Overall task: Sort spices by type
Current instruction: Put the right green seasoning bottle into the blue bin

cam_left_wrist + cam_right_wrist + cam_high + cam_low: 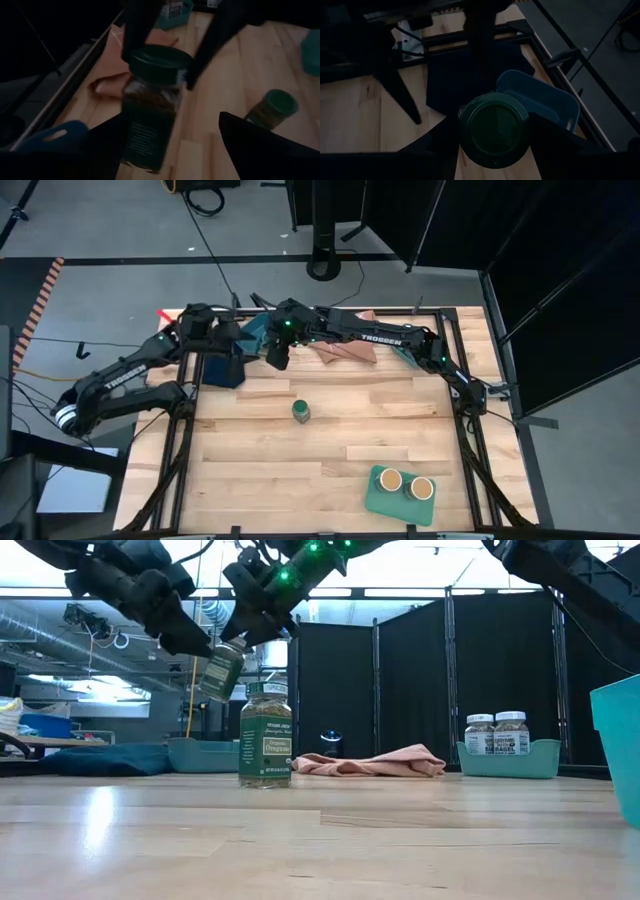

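Risk sat mostly at the table's far-left corner, where the left gripper (pixel 167 122) hung with its two dark fingers spread wide, to either side of the lower body of a small glass spice jar with a dark green lid (pixel 150 115) without closing on it. That jar hung tilted in the air, pinched just under its lid by the right gripper (pixel 250 625), whose arm reached along the far edge from the right side. This looked like a hand-over. If the right fingers let go before the left ones had closed, the tilted jar could have dropped onto the wood or glanced off the rim of the teal plastic bin (pixel 225 370) just beside it. A closing left finger could also have struck the right fingers, since both sets crowded the same jar.

Toward the middle of the table, a second green-lidded jar (pixel 300 412) stood upright and alone, well apart from both arms. A low sweep by either arm could have toppled it.

Near the near-right corner, two tan-topped jars (pixel 391 479) stood together in a teal bin. Two white-lidded jars (pixel 495 730) sat in a teal plastic bin (pixel 505 760) at the far-right edge.
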Available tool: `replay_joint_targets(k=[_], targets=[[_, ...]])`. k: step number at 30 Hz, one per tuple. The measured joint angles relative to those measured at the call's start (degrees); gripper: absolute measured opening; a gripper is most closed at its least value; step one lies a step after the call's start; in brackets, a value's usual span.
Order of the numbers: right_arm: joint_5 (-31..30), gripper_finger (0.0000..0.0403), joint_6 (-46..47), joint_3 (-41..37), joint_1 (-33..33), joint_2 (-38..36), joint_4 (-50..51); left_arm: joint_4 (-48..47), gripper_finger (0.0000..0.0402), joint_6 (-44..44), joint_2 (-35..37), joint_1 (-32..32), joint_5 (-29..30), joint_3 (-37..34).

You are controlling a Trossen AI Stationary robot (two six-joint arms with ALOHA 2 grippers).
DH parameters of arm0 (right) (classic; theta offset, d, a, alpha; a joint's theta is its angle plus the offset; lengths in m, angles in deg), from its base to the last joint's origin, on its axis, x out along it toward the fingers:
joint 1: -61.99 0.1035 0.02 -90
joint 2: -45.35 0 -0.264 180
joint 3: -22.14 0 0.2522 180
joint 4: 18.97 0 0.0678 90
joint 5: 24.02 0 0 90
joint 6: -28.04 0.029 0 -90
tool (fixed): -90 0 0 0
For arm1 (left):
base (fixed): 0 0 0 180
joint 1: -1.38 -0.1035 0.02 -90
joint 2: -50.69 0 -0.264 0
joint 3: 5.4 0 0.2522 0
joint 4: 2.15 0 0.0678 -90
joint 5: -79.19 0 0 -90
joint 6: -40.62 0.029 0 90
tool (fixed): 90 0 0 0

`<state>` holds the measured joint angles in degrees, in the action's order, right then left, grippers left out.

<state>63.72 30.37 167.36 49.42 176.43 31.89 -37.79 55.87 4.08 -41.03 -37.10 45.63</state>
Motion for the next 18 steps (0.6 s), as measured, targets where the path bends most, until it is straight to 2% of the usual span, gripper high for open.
replay_joint_targets(k=[4, 10, 18], targets=[[0.0, 0.0206, -0.8, 0.0, 0.0, 0.0, 0.1, 2.0, 0.0315, 1.0, -1.0, -0.6, -0.7, 0.0], [0.2, 0.0206, -1.0, 0.0, 0.0, 0.0, 0.7, 3.9, 0.0315, 1.1, -4.4, -0.6, -5.4, 0.0], [-0.1, 0.0206, -2.1, -0.1, -0.1, 0.0, 0.7, 7.8, 0.0315, 1.0, -8.9, -0.5, -6.4, 0.0]])
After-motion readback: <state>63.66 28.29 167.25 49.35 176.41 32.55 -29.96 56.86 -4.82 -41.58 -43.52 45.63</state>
